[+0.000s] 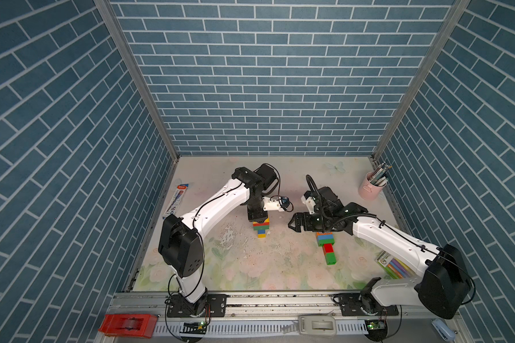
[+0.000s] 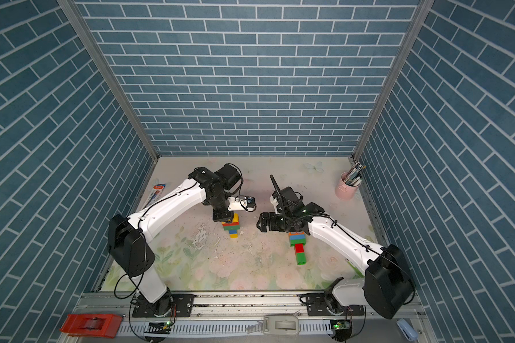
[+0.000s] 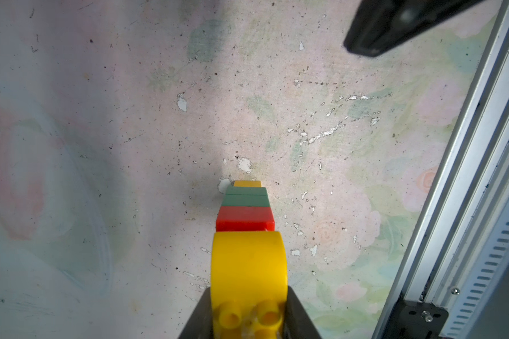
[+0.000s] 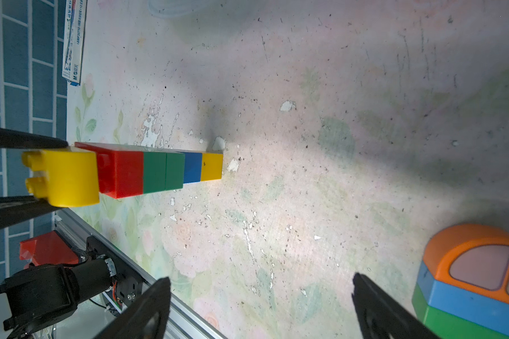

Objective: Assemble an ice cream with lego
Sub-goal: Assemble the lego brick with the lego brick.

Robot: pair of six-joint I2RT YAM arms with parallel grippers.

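Observation:
A lego stack point(image 1: 261, 228) point(image 2: 232, 228) stands upright left of the table's middle: yellow at the base, then blue, green, red, and a rounded yellow brick point(image 3: 249, 264) point(image 4: 68, 176) on top. My left gripper point(image 3: 249, 293) point(image 1: 257, 219) reaches down from above and is shut on that rounded yellow brick. A second lego piece point(image 1: 327, 248) point(image 2: 298, 246) lies flat to the right, with a rounded orange end point(image 4: 476, 264), then blue, green, red and green. My right gripper point(image 4: 259, 305) point(image 1: 292, 225) hangs open between the two, holding nothing.
A pink cup of pens point(image 1: 372, 185) stands at the back right. A pen pack point(image 1: 176, 200) lies by the left wall and a marker pack point(image 1: 394, 264) under the right arm. On the front rail point(image 1: 280, 301) sit a red tape dispenser point(image 1: 128, 325) and a grey one point(image 1: 315, 323).

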